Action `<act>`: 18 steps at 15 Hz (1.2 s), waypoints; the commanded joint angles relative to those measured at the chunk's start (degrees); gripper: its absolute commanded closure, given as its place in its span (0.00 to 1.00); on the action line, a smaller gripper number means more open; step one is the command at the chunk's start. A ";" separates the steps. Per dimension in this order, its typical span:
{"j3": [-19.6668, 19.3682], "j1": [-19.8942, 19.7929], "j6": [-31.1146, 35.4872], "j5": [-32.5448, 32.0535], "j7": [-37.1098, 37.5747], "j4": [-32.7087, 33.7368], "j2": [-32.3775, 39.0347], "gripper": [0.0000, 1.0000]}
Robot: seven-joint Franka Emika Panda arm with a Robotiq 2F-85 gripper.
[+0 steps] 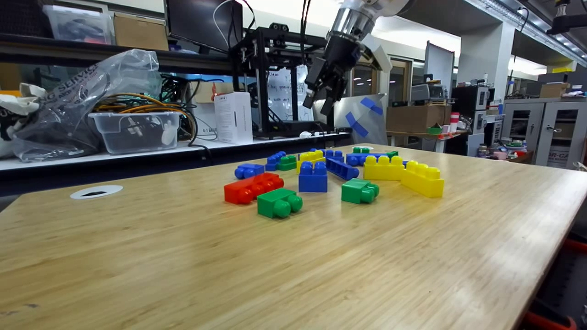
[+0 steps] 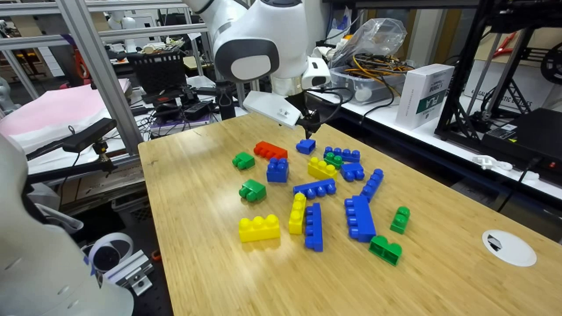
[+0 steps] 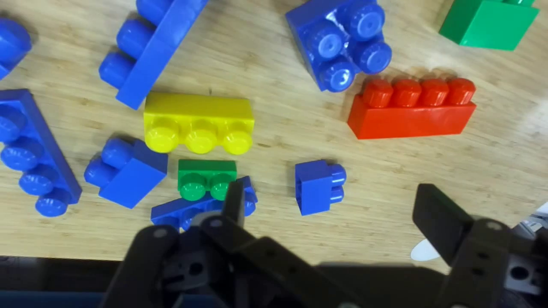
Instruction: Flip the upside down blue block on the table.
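Gripper (image 1: 318, 104) hung well above the table (image 1: 321, 266), fingers (image 3: 439, 222) spread wide. Below and apart from it, the blue block (image 3: 314, 192) lay on its side, framed between the fingers in the wrist view, studs pointing right. Leftward there: green brick (image 3: 207, 167), then a second small blue brick (image 3: 135, 179), also tipped over. Up and right: red brick (image 3: 413, 122), on its side. Farthest, in an exterior view: white disc (image 2: 513, 252) on the tabletop.
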 commanded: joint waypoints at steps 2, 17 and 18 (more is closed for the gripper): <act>-0.52 0.46 -5.50 -6.94 6.35 -2.53 -6.28 0.00; -4.26 0.47 -12.71 -23.24 20.70 -11.07 -20.38 0.00; -4.31 0.49 -13.40 -23.90 21.33 -11.58 -21.25 0.00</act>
